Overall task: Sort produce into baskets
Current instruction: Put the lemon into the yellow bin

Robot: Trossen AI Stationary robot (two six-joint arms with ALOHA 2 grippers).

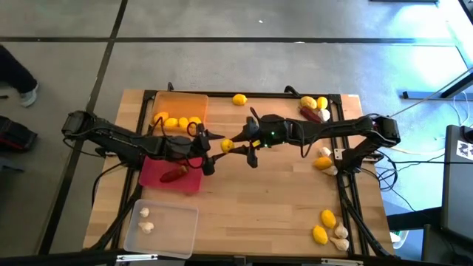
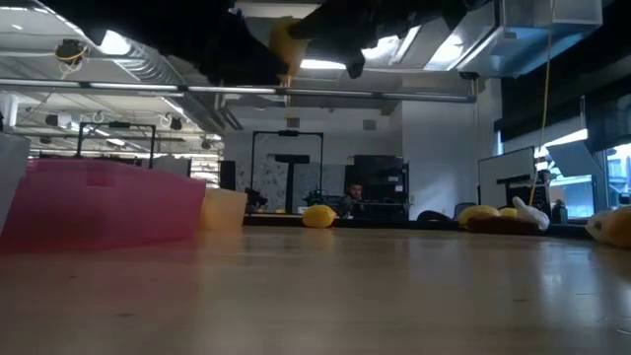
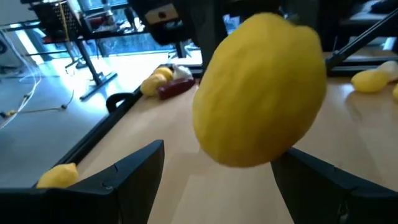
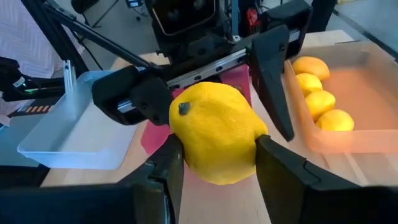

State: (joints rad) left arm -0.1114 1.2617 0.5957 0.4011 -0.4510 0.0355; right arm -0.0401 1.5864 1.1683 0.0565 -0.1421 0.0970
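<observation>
- A lemon [image 4: 214,134] is clamped between the right gripper [image 1: 235,145] fingers, above mid-table, beside the red basket [image 1: 151,172].
- The left gripper [image 1: 209,154] is held wide open, facing it, gripping nothing.

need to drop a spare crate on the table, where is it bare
Bare wood runs from the clear tray across to the lemons and garlic at the near right corner. The middle is crowded: the right pincer holds a lemon facing the open left pincer by the red tray.
</observation>
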